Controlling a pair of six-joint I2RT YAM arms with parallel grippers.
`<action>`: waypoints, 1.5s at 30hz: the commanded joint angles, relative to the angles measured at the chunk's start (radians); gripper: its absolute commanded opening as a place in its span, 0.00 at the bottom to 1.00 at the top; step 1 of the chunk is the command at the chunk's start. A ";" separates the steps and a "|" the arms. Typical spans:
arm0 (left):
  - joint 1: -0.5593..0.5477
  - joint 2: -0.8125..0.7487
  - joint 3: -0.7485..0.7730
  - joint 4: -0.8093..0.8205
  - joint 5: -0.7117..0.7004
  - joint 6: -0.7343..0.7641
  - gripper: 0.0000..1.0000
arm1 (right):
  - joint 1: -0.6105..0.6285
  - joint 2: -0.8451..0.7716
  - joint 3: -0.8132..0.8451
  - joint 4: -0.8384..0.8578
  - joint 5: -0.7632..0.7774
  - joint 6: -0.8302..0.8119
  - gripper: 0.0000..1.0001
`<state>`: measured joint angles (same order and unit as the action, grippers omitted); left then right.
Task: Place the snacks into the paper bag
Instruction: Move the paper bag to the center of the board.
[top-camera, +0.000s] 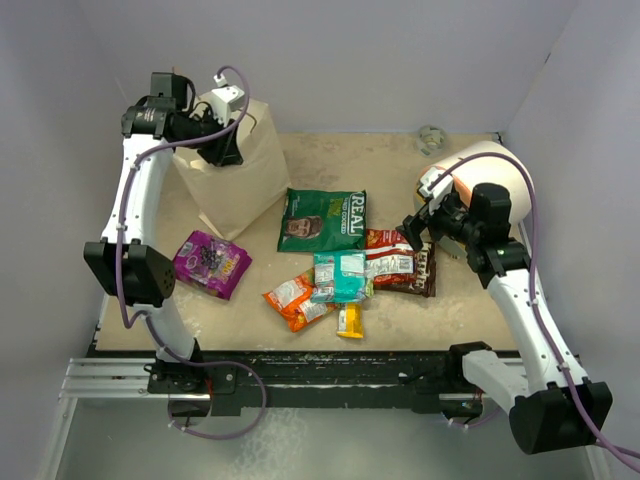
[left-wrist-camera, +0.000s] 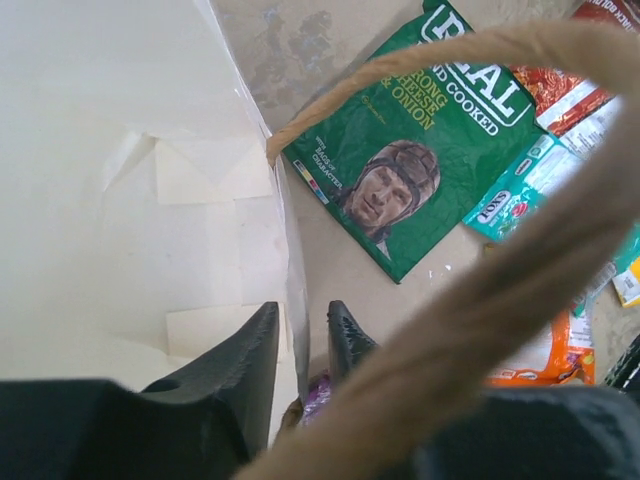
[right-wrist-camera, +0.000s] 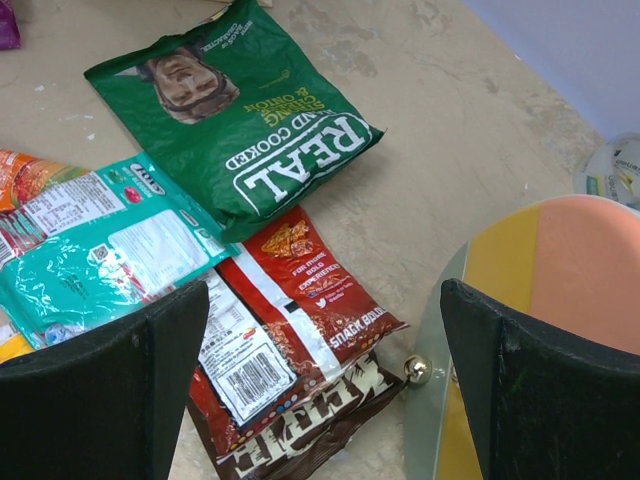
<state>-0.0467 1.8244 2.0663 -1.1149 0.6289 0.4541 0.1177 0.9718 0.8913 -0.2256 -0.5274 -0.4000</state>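
The tan paper bag (top-camera: 240, 190) stands upright at the back left. My left gripper (top-camera: 225, 150) is at its rim, and in the left wrist view its jaws (left-wrist-camera: 303, 310) stand narrowly open astride the bag's wall (left-wrist-camera: 120, 200), one finger inside, one outside; a twisted handle (left-wrist-camera: 480, 300) crosses in front. The snacks lie on the table: green chip bag (top-camera: 322, 220), purple packet (top-camera: 212, 262), teal pouch (top-camera: 340, 276), orange pouch (top-camera: 297, 298), yellow bar (top-camera: 350, 320), red-white pouch (top-camera: 392, 260) and brown candy bag (top-camera: 428, 275). My right gripper (top-camera: 418, 228) hangs wide open above the red-white pouch (right-wrist-camera: 290, 320) and brown bag (right-wrist-camera: 310, 430).
A big cream cylinder with an orange face (top-camera: 490, 185) lies at the right, close beside my right gripper's outer finger (right-wrist-camera: 540, 380). A small round object (top-camera: 432, 138) sits by the back wall. White walls close in the table on three sides.
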 joint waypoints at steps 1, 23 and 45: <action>-0.001 -0.046 0.013 0.028 0.001 -0.047 0.34 | 0.004 0.010 -0.001 0.034 -0.033 0.007 1.00; -0.001 -0.356 -0.288 0.376 -0.114 -0.078 0.90 | 0.003 0.022 -0.007 0.034 -0.049 -0.013 1.00; -0.001 -0.632 -0.557 0.428 -0.146 0.001 0.99 | 0.226 0.251 0.092 0.094 0.101 -0.046 0.96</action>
<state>-0.0471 1.2217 1.5330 -0.7200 0.4942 0.4343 0.3138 1.1622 0.9035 -0.1890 -0.4637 -0.4065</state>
